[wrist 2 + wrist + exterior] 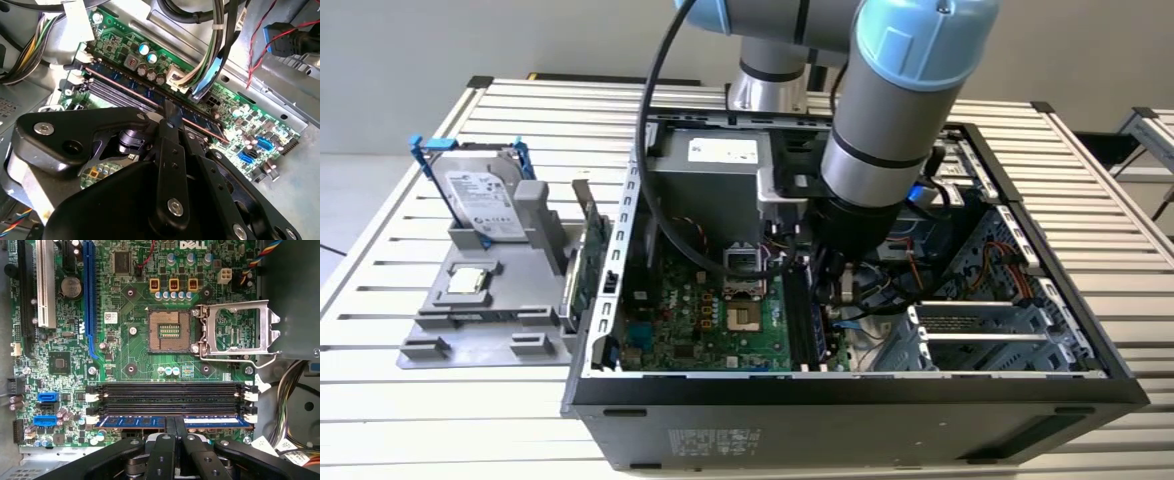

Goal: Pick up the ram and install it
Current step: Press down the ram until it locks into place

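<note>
Pressing the ram point(172, 421) down with closed narrow fingers, the tool point(175, 427) sits low inside the computer case point(854, 395)
The ram lies in the memory slot nearest the tool; just beyond run three empty memory slots point(170, 396), then the open processor socket point(169, 331), farthest the blue expansion slot point(90, 295)

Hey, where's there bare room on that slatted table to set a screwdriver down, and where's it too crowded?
The slatted table is bare in front of the grey parts tray, and on the exterior view's right beyond the computer case. Inside the case it is crowded: cables, motherboard, and the hand at the ram.
</note>
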### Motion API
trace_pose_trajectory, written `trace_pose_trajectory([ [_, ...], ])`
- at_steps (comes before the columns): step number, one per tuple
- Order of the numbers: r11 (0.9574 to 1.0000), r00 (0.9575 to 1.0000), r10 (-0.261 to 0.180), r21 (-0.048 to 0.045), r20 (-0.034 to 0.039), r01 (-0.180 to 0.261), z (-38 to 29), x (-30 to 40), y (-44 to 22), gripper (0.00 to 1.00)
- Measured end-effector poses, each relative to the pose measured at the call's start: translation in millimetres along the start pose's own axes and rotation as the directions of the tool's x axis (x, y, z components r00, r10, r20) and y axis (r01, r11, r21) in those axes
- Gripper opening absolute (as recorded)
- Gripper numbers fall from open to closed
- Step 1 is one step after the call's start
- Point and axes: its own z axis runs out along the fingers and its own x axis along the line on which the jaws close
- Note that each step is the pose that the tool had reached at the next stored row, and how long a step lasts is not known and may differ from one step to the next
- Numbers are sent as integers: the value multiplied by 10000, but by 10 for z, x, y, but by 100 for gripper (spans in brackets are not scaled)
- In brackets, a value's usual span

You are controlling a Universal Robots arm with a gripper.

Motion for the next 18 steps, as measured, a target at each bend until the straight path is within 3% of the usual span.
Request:
trace_pose_trajectory([
  [9,10000,10000,1,-1,-15,-1,80,-1,0,0],
  [18,10000,10000,1,-1,-21,-1,98,-2,-1,0],
])
